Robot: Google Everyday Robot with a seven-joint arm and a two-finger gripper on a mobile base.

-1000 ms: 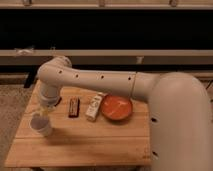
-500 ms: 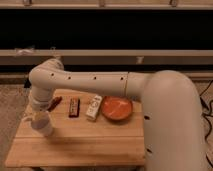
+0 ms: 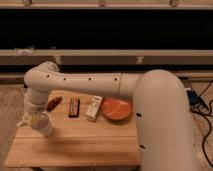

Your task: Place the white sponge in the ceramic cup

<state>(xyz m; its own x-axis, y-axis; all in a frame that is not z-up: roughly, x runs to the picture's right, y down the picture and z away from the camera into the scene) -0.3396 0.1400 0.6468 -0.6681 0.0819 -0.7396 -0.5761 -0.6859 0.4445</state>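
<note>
The ceramic cup (image 3: 45,129), small and pale, stands near the left edge of the wooden table (image 3: 85,145). A cream-coloured block, the white sponge (image 3: 36,120), sits at the cup's rim on its left side. I cannot tell whether it rests in the cup or is still held. My gripper (image 3: 31,117) is at the end of the white arm (image 3: 90,85), right above and to the left of the cup. The wrist hides most of it.
Behind the cup lie a reddish-brown item (image 3: 54,103), a dark bar (image 3: 74,106), a white printed carton (image 3: 93,108) and a wide orange bowl (image 3: 116,109). My arm's bulky shoulder (image 3: 165,125) covers the table's right side. The table's left edge is close to the cup.
The wrist has swung left over the cup. The cream block now shows at the cup's rim. The cup and the other items have stayed in place.
</note>
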